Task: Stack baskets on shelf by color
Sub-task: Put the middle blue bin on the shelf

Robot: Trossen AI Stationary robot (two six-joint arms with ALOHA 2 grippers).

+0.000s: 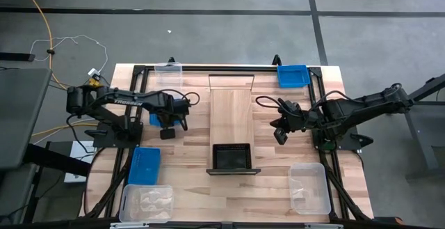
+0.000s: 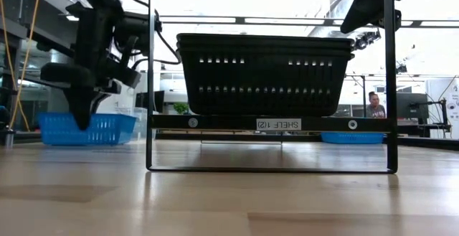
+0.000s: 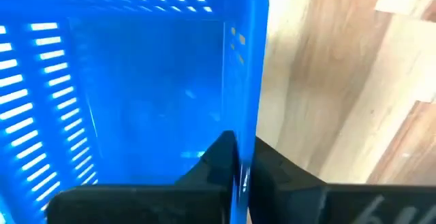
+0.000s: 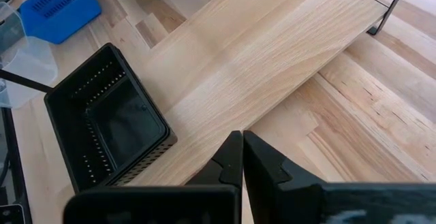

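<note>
Left gripper (image 3: 240, 173) jaws clamped on blue basket (image 3: 136, 81) wall | basket mostly hidden overhead | right gripper (image 4: 242, 157) jaws together

Overhead, table-level and two wrist views, shelf (image 1: 231, 114) in all but the left wrist view.

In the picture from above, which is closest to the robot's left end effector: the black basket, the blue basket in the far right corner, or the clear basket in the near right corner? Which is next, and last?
From the left end effector:
1. Black basket, on the shelf's near end.
2. Blue basket, far right corner.
3. Clear basket, near right corner.
</note>
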